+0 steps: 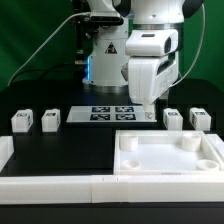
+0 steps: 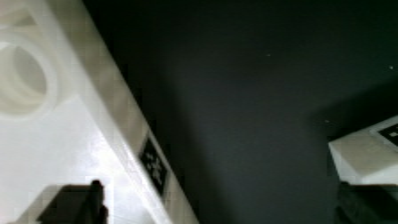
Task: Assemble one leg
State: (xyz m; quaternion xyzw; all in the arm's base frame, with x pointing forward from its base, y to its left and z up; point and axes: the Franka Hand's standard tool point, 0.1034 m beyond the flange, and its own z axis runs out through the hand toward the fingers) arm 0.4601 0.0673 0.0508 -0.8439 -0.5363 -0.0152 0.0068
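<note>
Exterior view: a black table [image 1: 60,150] fills the frame, and a white robot arm [image 1: 150,55] reaches down from the upper centre. A large white square panel [image 1: 165,160] with round corner sockets lies at the lower right. A low white wall [image 1: 50,185] runs along the bottom edge on the exterior view's left. The marker board [image 1: 105,113] lies flat mid-frame.

Four small white posts stand in a row across the middle. The first leg [image 1: 22,121] and second leg [image 1: 50,119] are on the exterior view's left. The third leg [image 1: 172,118] and fourth leg [image 1: 199,118] are on its right, behind the panel. All four rest on the table.

The gripper [image 1: 147,108] hangs low between the marker board and the third leg, touching neither. Its fingers are spread.

Wrist view: the panel [image 2: 54,120], one tagged leg [image 2: 365,150] apart from it, and two dark fingers [image 2: 71,205] show.
</note>
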